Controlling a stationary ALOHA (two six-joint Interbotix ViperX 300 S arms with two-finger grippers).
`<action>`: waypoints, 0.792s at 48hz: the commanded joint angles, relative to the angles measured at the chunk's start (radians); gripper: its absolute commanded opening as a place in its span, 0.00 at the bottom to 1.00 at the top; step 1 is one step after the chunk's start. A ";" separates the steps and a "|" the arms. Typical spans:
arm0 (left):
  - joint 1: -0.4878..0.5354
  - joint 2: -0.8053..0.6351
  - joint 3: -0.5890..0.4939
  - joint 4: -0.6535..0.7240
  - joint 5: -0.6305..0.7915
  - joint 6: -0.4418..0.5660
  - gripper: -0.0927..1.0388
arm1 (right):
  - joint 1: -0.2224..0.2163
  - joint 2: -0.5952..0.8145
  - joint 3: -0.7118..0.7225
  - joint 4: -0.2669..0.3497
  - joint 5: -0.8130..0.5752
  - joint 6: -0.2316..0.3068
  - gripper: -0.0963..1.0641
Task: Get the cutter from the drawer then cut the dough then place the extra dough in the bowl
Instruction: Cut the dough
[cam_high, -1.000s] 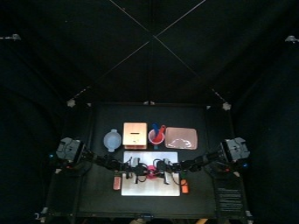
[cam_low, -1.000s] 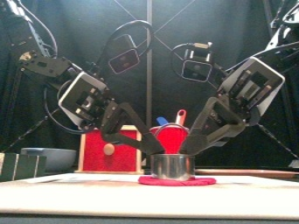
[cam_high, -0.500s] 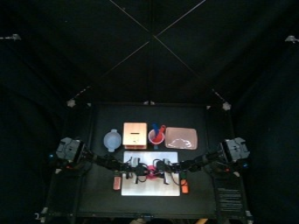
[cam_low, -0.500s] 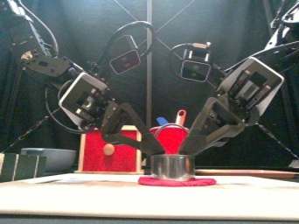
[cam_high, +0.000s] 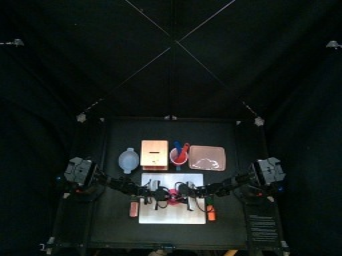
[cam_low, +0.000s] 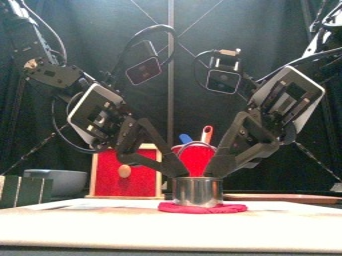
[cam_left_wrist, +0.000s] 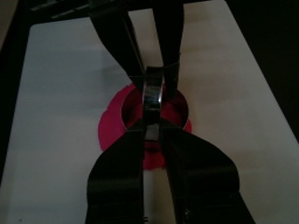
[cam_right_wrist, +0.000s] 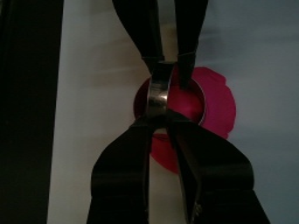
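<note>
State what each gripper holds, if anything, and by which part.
Both hold the metal cutter, which stands on the red dough. The left gripper is shut on the rim at one side, and the right gripper on the rim opposite.

On the table, counted: one white cutting board (cam_high: 171, 216), one flat disc of red dough (cam_low: 203, 208) and one round metal cutter (cam_low: 198, 190). There is also one pale wooden box (cam_high: 154, 154) with a single red drawer front, one blue-grey bowl (cam_high: 127, 158), one pink tray (cam_high: 214, 160) and one red cup (cam_low: 195, 156). The cup holds two toy knives, one blue knife (cam_low: 185, 139) and one red knife (cam_low: 207, 133). Two black arms each carry one gripper, the left gripper (cam_low: 170, 175) and the right gripper (cam_low: 221, 172). Anything on the tray is too small to count.
</note>
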 joint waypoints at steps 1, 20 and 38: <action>-0.032 0.080 0.014 0.005 0.066 -0.005 0.50 | 0.008 0.092 0.009 0.006 0.048 0.011 0.46; -0.034 0.094 0.006 0.005 0.075 -0.003 0.50 | 0.006 0.118 -0.003 0.005 0.080 0.012 0.46; -0.044 0.087 0.005 0.005 0.103 -0.005 0.50 | -0.002 0.106 0.002 0.003 0.098 0.006 0.46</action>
